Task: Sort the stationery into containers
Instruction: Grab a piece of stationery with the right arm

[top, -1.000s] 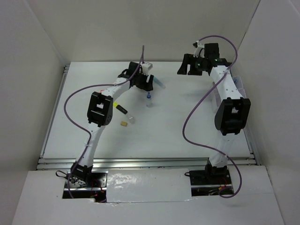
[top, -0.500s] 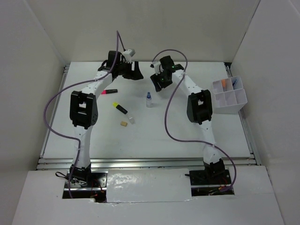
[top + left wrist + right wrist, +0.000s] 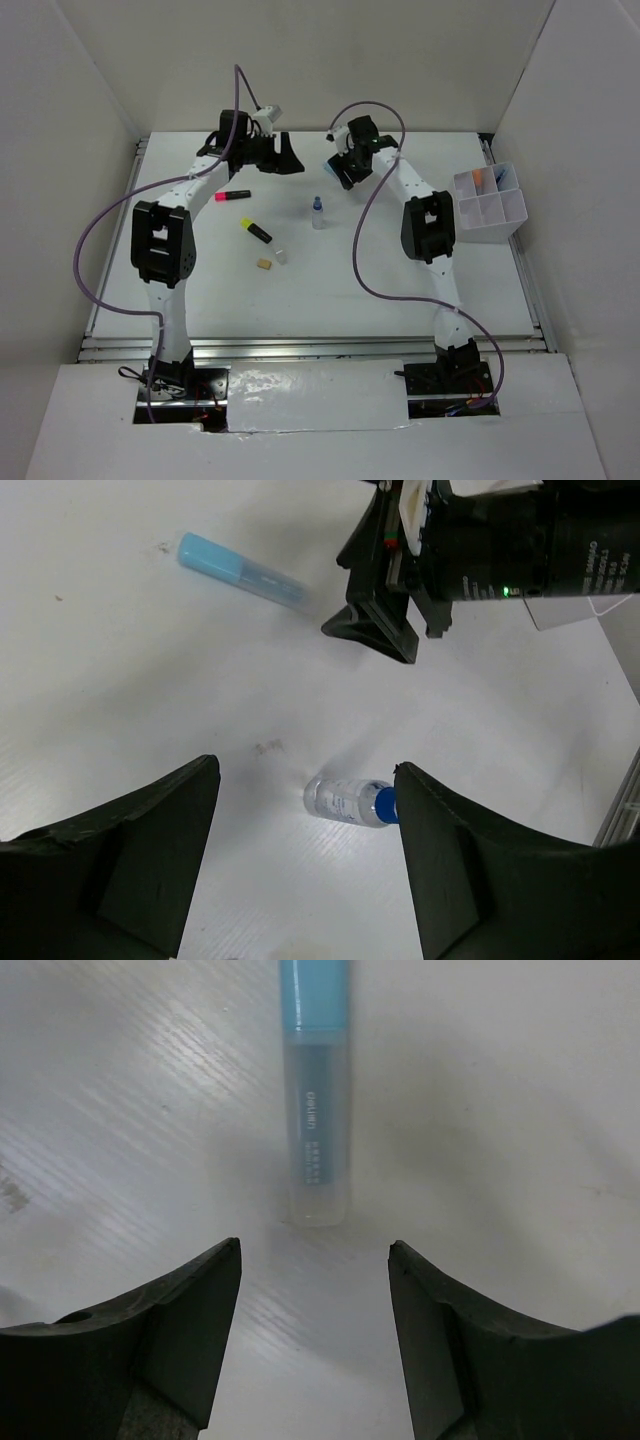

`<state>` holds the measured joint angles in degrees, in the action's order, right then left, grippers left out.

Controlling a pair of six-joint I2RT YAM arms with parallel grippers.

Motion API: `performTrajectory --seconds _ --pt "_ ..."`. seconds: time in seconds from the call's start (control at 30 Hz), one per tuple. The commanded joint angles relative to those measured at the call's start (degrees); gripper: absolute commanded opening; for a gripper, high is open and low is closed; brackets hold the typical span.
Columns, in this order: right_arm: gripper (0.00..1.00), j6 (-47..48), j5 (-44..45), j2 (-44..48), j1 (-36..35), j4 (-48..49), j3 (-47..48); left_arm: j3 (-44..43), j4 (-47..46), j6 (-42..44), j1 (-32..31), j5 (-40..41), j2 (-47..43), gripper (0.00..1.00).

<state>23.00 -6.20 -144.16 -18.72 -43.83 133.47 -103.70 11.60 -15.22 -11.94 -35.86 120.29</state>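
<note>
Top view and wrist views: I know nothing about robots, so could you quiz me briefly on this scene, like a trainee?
1. True or false: the right hand is shut on the blue-capped tube.
2. What does the open left hand frame in its own view? A scissors, B tiny bottle, C stapler.
3. Fill in: the organiser tray stands on the table's ___ side.
Key: 1 false, it is open; 2 B; 3 right.
</note>
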Motion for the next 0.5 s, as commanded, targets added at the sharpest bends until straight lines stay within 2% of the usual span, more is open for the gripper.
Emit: performTrajectory --seconds 0.0,0.23,0.47 --pt "0.68 1.6 0.3 -0.6 1.0 3.3 3.2 0.6 -2.5 -0.8 -0.5 -2.6 -4.0 0.82" --pt "0.65 3.6 -5.9 -2.8 1.4 2.4 5.0 1.3 -3.4 -2.8 0.2 -3.3 -4.4 0.83" --pt "0.62 8.4 -5.6 -6.8 -0.3 0.5 6.9 1.8 -4.5 -6.1 1.7 -4.9 -3.9 0.83"
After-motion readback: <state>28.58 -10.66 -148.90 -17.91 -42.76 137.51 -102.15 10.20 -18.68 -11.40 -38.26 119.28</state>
